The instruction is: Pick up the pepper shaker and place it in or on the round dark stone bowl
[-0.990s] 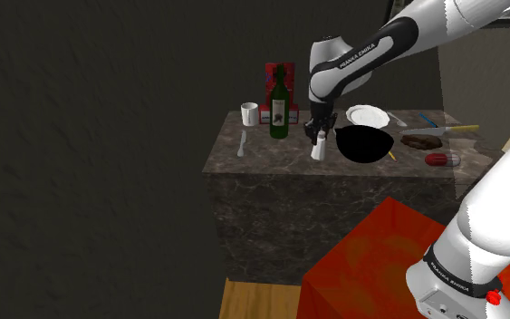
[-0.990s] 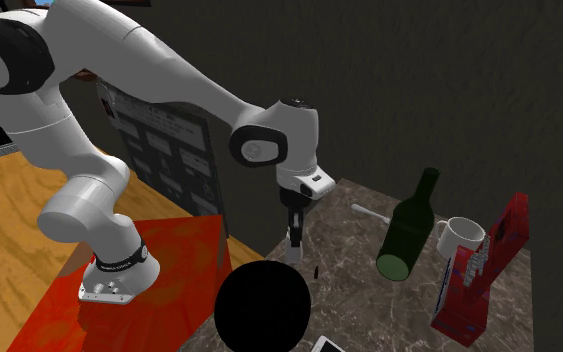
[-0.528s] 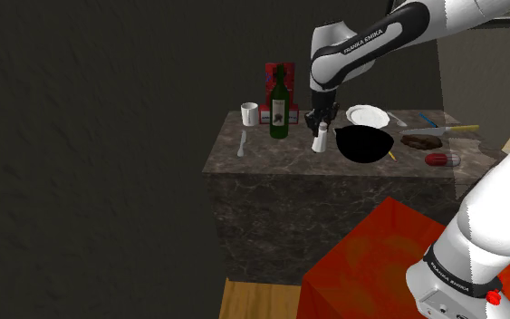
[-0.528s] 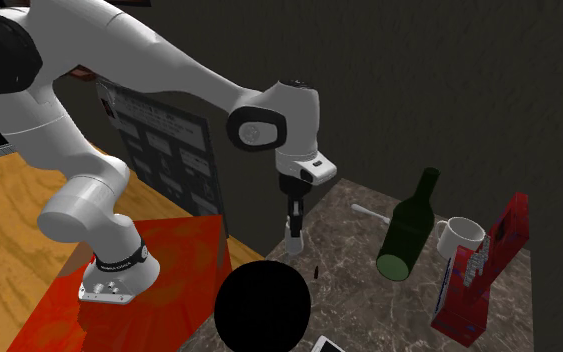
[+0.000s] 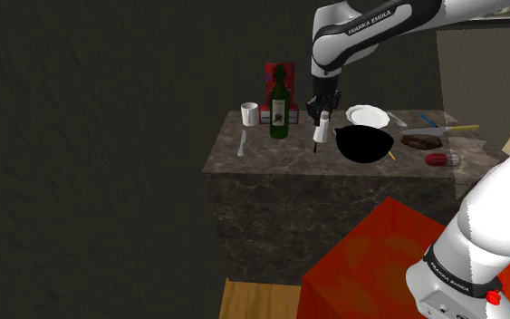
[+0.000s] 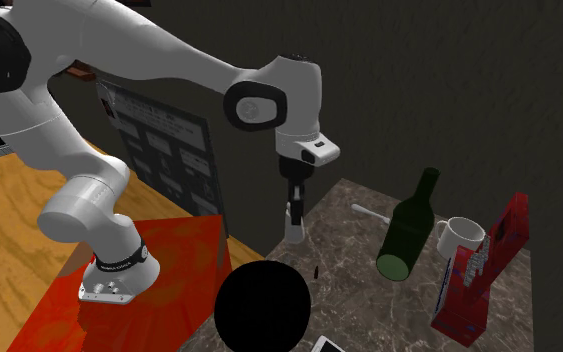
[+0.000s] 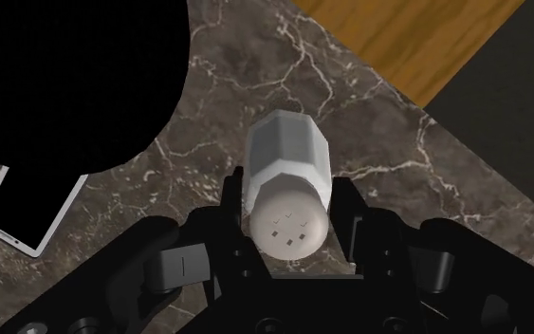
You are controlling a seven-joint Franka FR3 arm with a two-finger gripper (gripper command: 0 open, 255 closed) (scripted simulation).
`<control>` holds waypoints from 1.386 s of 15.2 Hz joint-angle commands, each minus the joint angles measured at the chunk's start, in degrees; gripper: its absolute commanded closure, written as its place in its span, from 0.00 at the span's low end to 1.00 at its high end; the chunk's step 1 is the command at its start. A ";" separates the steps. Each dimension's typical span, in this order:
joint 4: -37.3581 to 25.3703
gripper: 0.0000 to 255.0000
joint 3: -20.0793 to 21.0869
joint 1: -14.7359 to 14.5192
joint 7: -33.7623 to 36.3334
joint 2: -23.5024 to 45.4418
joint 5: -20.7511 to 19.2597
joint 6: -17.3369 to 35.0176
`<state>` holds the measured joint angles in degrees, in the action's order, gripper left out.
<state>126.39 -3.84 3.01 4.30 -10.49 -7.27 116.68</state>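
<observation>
the gripper (image 7: 289, 216) is clamped on the pale pepper shaker (image 7: 288, 176) near its holed top, holding it upright a little above the marble counter (image 7: 369, 104), just beside the black bowl (image 5: 364, 143). the hold sits high on the shaker, so a quick swing could tilt it or let it slip. a low carry could knock its base against the bowl's rim.

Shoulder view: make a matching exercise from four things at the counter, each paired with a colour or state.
1. pepper shaker
2. bowl
3. bottle
4. mug

A. green
B. clasped between the fingers
C. has a handle
D. black

Pairs: 1-B, 2-D, 3-A, 4-C
</observation>
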 commanded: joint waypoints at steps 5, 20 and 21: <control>-3.67 1.00 0.11 -0.08 -0.42 -1.01 0.22 -4.69; -3.82 1.00 -7.17 4.87 -12.34 -7.68 -2.02 -10.09; -3.75 1.00 -8.06 5.41 -13.66 -8.08 -2.32 -10.24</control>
<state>122.86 -10.99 7.88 -7.88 -18.40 -9.31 106.64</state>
